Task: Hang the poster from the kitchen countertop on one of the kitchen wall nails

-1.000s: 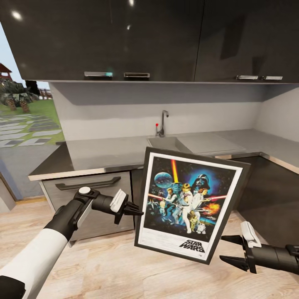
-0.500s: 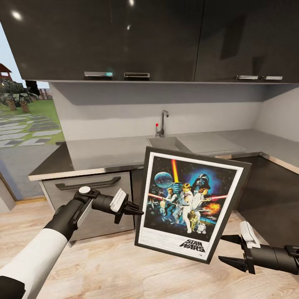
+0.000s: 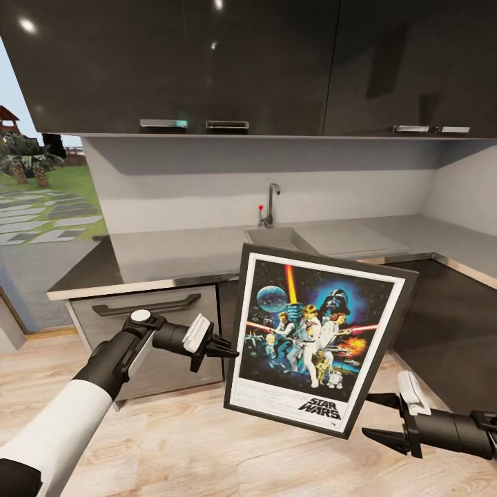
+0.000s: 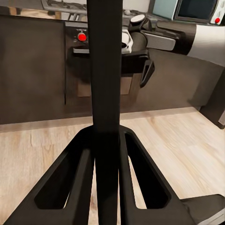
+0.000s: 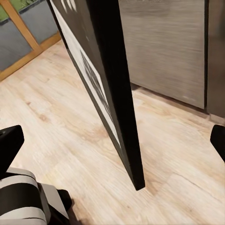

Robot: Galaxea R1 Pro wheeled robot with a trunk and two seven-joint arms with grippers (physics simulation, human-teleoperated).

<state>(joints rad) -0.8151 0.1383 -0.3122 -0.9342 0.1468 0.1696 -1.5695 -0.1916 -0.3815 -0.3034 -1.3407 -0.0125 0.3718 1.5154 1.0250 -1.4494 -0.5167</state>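
Left gripper (image 3: 222, 347) jaws pinching left edge of poster (image 3: 316, 338), holding it upright and slightly tilted in air above wooden floor (image 3: 179, 442), in front of counter (image 3: 186, 252). Right gripper (image 3: 384, 417) jaws spreading open, hanging just beside poster's lower right corner, apart from it. Sink (image 3: 273, 238) sitting inset in counter, tap (image 3: 271, 204) standing behind; contents too unclear to tell.

One poster (image 3: 319, 339), two tools, left tool (image 3: 222, 347) and right tool (image 3: 382, 417), one bench (image 3: 179, 252), one tap (image 3: 271, 204), four cabinet handles (image 3: 163, 124).
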